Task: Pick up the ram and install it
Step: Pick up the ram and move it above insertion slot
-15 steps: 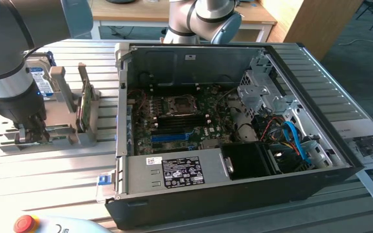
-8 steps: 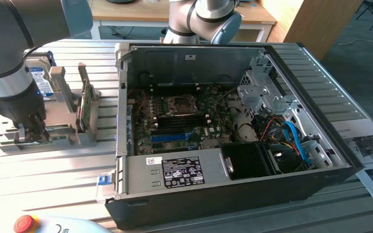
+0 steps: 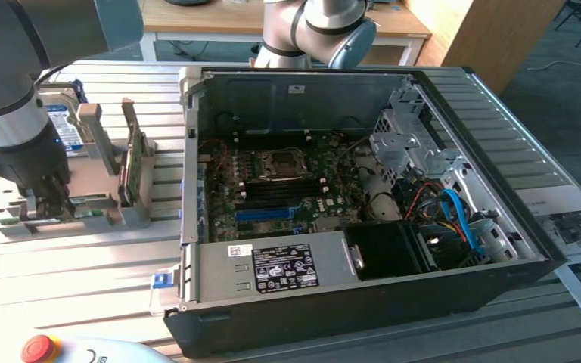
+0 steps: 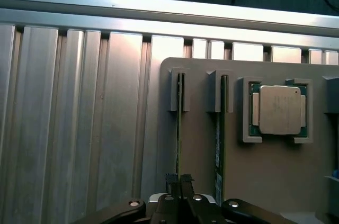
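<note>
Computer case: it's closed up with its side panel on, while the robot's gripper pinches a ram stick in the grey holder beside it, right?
No: the exterior view shows the computer case open, side panel off, motherboard exposed. The gripper does pinch the ram in the grey holder beside it.

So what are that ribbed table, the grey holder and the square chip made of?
The table: bare metal, likely aluminium, going by its shiny ribs. The holder: probably plastic, matte grey and dull all over. The chip: a pale metal-looking lid with a satin sheen, on green circuit board.
</note>
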